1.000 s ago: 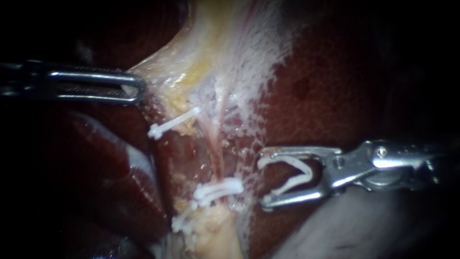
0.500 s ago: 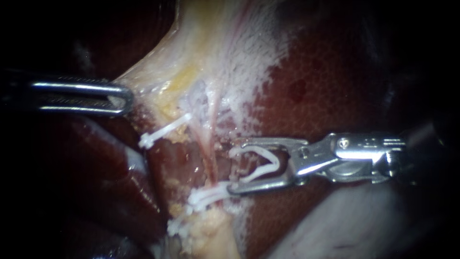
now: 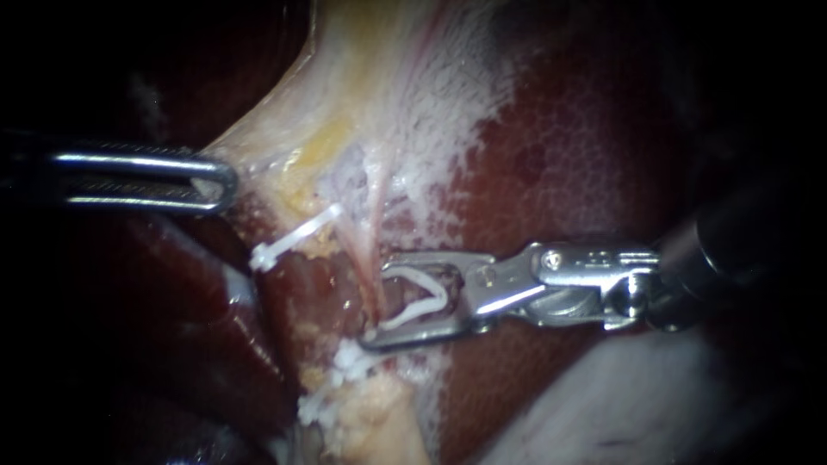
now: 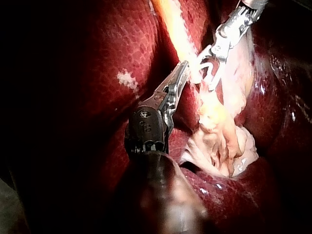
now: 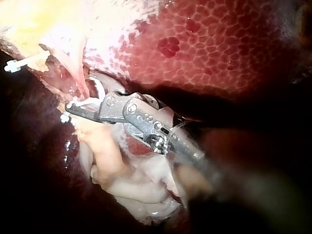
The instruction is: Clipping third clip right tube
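A thin pink tube [image 3: 376, 245] runs down from the pale gallbladder tissue [image 3: 379, 95] between dark liver lobes. My right instrument [image 3: 376, 301] comes in from the right, its wide-apart jaws carrying an open white clip [image 3: 422, 301]. Those jaws straddle the tube, one on each side of it. A shut white clip [image 3: 293, 237] sits higher up, and more white clips [image 3: 353, 357] lie just below the jaws. At the gallbladder's left edge, my left instrument [image 3: 215, 181] is shut on pale tissue. In the right wrist view the jaws [image 5: 80, 95] reach around the tube [image 5: 78, 73].
Mottled red liver [image 3: 586, 172] lies behind and to the right of the tube, and a darker lobe [image 3: 198, 327] lies lower left. A pale yellowish stump [image 3: 379, 422] lies below the clips. Whitish tissue [image 3: 603, 405] sits under my right instrument's shaft.
My right instrument has moved left with the open clip, from clear of the tube to straddling it just above the lower clips. My left instrument keeps its hold.
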